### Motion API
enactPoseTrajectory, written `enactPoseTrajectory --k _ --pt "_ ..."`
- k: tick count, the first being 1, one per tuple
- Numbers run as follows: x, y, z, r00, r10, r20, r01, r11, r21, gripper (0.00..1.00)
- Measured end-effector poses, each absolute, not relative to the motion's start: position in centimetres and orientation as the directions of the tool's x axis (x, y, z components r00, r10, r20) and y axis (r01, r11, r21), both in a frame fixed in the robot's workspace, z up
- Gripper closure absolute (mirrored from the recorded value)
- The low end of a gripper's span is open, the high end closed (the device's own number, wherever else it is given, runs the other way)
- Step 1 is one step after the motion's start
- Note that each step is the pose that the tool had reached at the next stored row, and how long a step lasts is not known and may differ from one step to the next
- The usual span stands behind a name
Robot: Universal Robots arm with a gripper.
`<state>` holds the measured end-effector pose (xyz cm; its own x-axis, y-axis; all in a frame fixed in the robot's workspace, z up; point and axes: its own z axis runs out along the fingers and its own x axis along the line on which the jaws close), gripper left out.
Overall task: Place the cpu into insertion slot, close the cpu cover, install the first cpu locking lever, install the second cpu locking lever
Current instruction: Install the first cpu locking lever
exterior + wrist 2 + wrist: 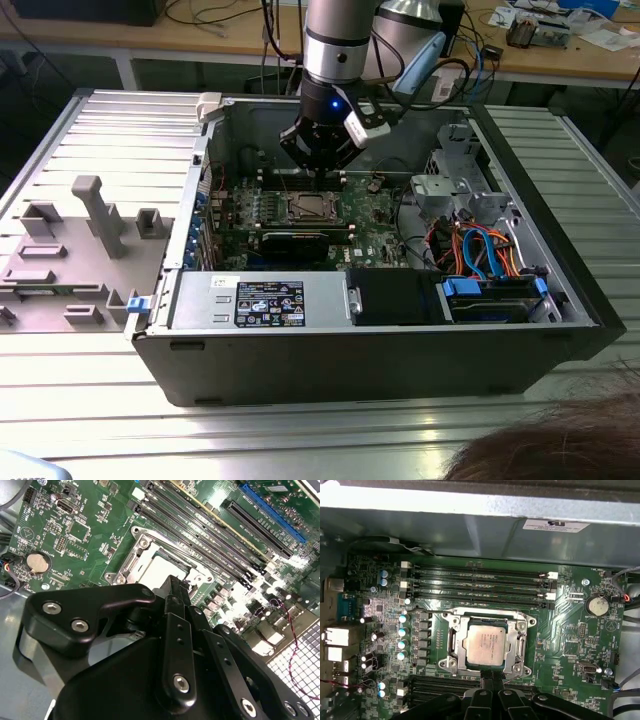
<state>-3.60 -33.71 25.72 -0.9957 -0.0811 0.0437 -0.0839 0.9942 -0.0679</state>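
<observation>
— Starting at the exterior view's left, what do you see?
— A grey moulded panel (90, 235) beside the open computer case (400, 340); then the green board (370, 235), and orange and blue cables (480, 250) at the exterior view's right.
— And the cpu (487, 642)?
— It sits in the insertion slot (529, 622), with the cpu cover (519, 645) lying flat around it.
— The gripper (490, 676)?
— It hangs at the slot's edge, just beside the cover, its fingers (496, 680) pinched narrow, pads nearly meeting.
</observation>
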Motion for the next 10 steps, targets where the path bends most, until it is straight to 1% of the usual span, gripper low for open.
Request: enactPoseTrajectory --k 10 --pt "-3.61 -33.71 25.72 -0.994 -0.097 0.044 -0.100 0.993 -0.068 0.89"
